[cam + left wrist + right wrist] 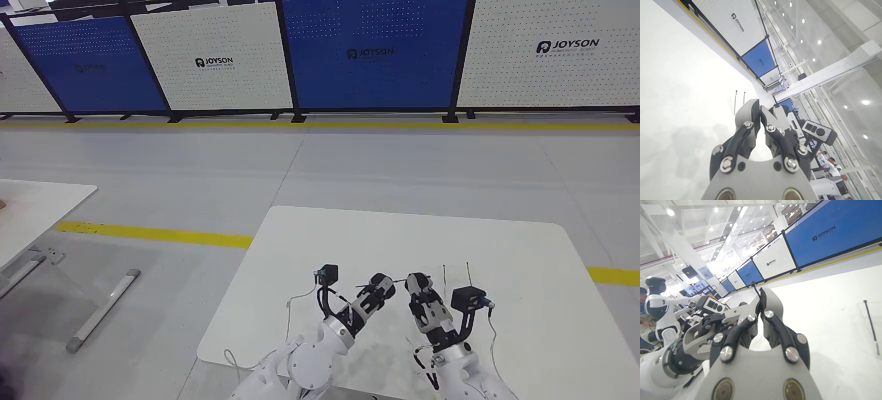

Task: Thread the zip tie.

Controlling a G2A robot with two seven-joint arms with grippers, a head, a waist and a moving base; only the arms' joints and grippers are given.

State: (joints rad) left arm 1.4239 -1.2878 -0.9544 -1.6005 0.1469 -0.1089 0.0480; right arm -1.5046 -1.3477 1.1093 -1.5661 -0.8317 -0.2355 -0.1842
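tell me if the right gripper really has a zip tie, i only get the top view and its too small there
Observer: Yes. The right gripper is shut on a thin black plastic zip tie, and the tie's square head pokes out beyond the gripper.
Operator: and the left one
Observer: The left gripper has its fingers pressed together. I cannot tell whether they pinch the strap.
Operator: what are the spares lying on
Observer: Two spare black zip ties seem to rest on a clear sheet laid on the white table.
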